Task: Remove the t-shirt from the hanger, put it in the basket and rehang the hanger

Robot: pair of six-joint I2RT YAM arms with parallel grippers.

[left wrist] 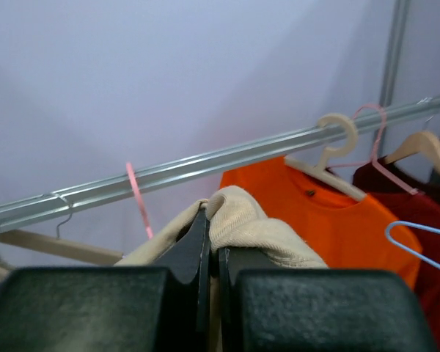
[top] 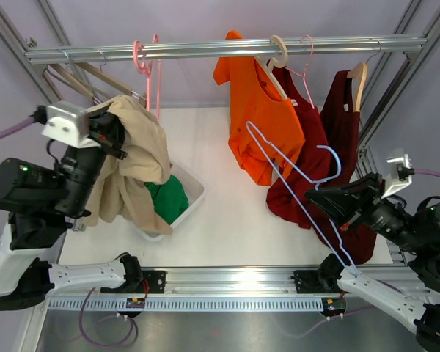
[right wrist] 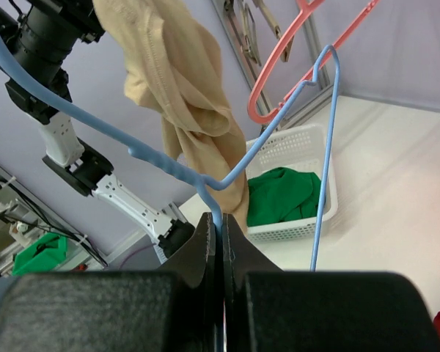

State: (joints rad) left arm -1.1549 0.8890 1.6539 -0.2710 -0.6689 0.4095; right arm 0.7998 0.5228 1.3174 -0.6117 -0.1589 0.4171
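Left jaws are clamped tight on the beige t-shirt (top: pixel 136 147), holding it high over the white basket (top: pixel 198 192) — ready for a drop, I'd say. Right jaws pinch shut on the bare blue hanger (right wrist: pixel 169 168), held well apart — shirt's free.

Left arm (top: pixel 29 198): folded out to the left from its base, forearm raised, wrist angled toward the right. Left hand (top: pixel 116 141): carried high, jaws pressed together, pinching a fold of shirt (top: pixel 143 147) between the fingertips. Right arm (top: pixel 418 235): elbow out at far right, forearm reaching left at mid height. Right hand (top: pixel 313 196): jaws fully closed on the hanger (right wrist: pixel 165 165) wire, fingers pointing left.
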